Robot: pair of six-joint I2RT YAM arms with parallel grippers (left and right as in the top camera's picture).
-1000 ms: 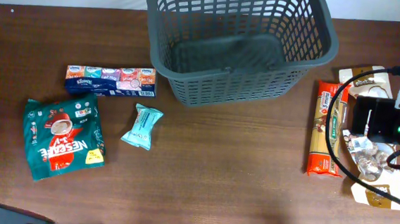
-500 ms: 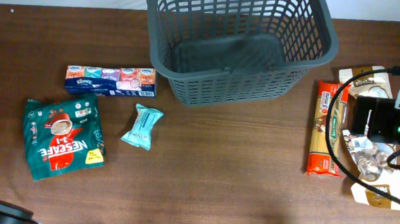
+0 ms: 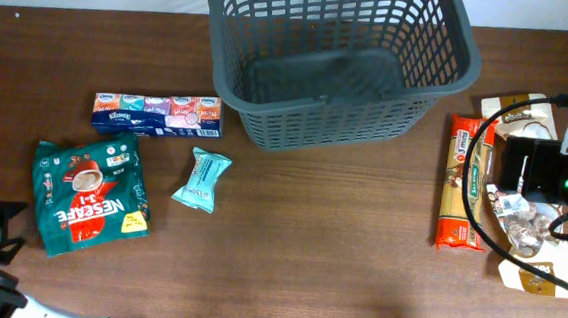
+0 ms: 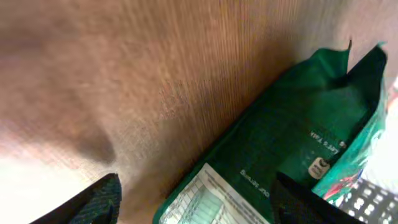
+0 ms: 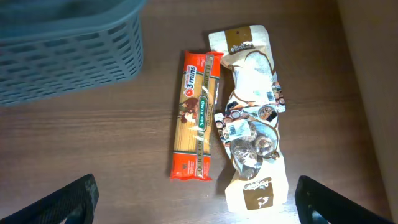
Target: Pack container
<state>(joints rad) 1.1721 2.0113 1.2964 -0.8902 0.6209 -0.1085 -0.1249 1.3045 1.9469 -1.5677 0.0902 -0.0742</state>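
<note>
green coffee bag (image 3: 89, 198) | tissue multipack (image 3: 157, 114) | teal snack packet (image 3: 201, 179) | spaghetti pack (image 3: 465, 182) touching cream pouch (image 5: 249, 74)

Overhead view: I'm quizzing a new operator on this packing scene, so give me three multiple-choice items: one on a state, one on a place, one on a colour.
1. What state is the basket in?
A. tipped on its side
B. full of packets
C. upright and empty

2. Where does the spaghetti lie?
A. inside the basket
B. on the table, right of the basket
C. at the table's left edge

3. What colour is the Nescafe bag?
A. green
B. yellow
C. purple

Answers:
1 C: the basket stands on its base, and the base is bare.
2 B: the spaghetti lies flat on the wood beside the basket's right end.
3 A: the bag is green, with a red band and white lettering.
</note>
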